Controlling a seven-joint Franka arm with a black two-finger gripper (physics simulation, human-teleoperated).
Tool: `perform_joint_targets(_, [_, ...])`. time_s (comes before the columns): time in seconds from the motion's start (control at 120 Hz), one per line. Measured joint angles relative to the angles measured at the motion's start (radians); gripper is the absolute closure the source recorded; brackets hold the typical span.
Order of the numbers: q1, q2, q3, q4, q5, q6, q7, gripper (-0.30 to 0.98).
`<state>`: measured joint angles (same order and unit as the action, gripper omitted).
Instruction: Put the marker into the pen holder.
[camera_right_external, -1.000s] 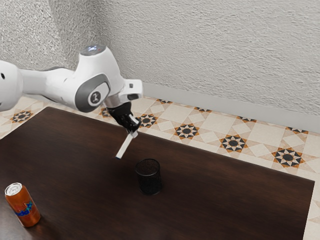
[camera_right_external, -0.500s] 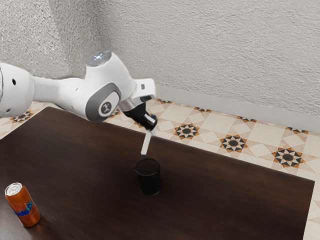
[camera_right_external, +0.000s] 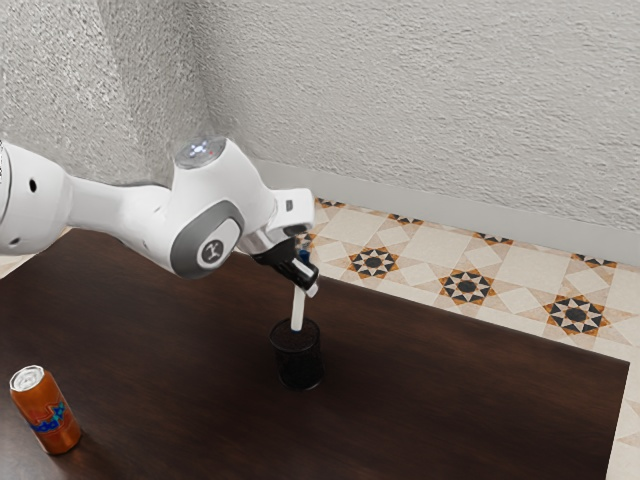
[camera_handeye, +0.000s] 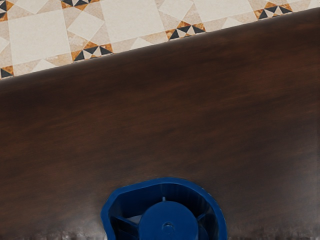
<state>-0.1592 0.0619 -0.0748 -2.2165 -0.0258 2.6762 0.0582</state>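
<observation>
Above the middle of the table (camera_right_external: 180, 350), the gripper (camera_right_external: 306, 284) is closed in on the marker (camera_right_external: 298, 308), with only the marker's own thickness between its fingers. The gripper slants down toward the exterior view's right, while the marker stands almost upright, white body down and blue end (camera_handeye: 168, 220) up. In the wrist view that end is close under the hand, a round hub inside an open rim with thin ribs between. The marker's lower tip is at the mouth of the holder (camera_right_external: 300, 368); how far in it reaches, if at all, I cannot tell. The holder is black mesh and stands upright on the dark wood. The white arm (camera_right_external: 215, 205) comes in from the exterior view's left. Well apart from the holder, on the near side at the exterior view's left, stands an orange can (camera_right_external: 45, 415) with a blue mark. Past the table's far edge runs a floor (camera_right_external: 468, 287) of star-patterned tiles, and behind it, farthest off, a rough pale wall (camera_right_external: 430, 100).
</observation>
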Motion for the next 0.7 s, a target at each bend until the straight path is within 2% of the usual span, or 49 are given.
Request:
perform_joint_targets(0.267, [-0.005,0.008,-0.004,-0.096,-0.008,0.045,0.008,0.73])
perform_joint_targets(0.425, [0.003,-0.006,-0.01,-0.056,-0.021,0.033,0.024,0.38])
perform_joint_targets(0.5, [-0.002,-0.015,-0.004,0.114,-0.022,-0.102,0.037,0.27])
perform_joint_targets(0.592, [-0.036,-0.017,0.052,0.367,-0.019,-0.38,0.067,0.17])
perform_joint_targets(0.7, [-0.003,-0.023,0.078,0.48,0.028,-0.649,0.127,0.1])
